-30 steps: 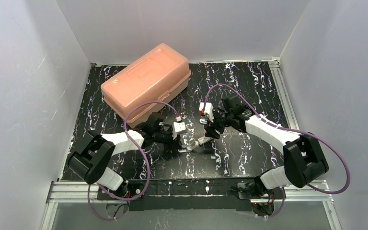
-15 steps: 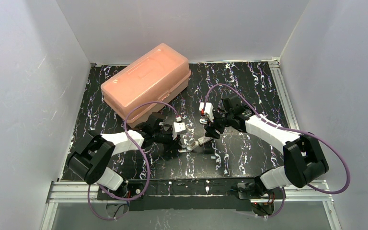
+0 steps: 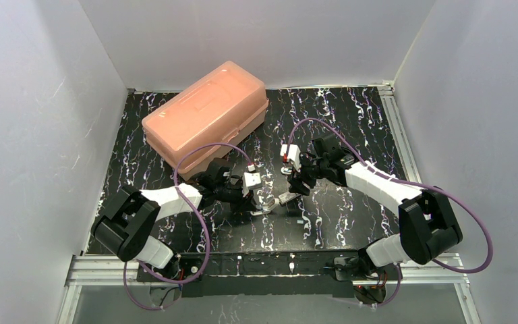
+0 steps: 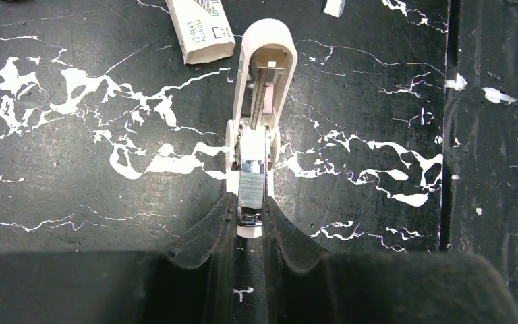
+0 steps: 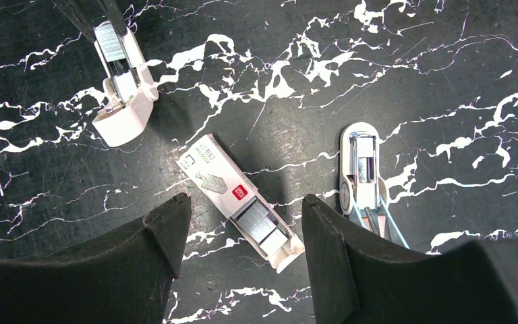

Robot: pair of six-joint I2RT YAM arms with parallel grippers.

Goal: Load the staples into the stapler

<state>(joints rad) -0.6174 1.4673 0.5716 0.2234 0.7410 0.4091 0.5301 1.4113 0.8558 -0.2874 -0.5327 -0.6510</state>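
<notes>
Bright, even overhead light; soft faint shadows; crisp wrist views, near jaws slightly blurred.

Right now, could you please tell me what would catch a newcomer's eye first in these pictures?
The big salmon-pink case at the far left of the black marbled table stands out first. Nearer the arms, the left claw is shut on the stapler, which lies hinged open with staples showing, while the right claw hangs open above an opened staple box.
</notes>
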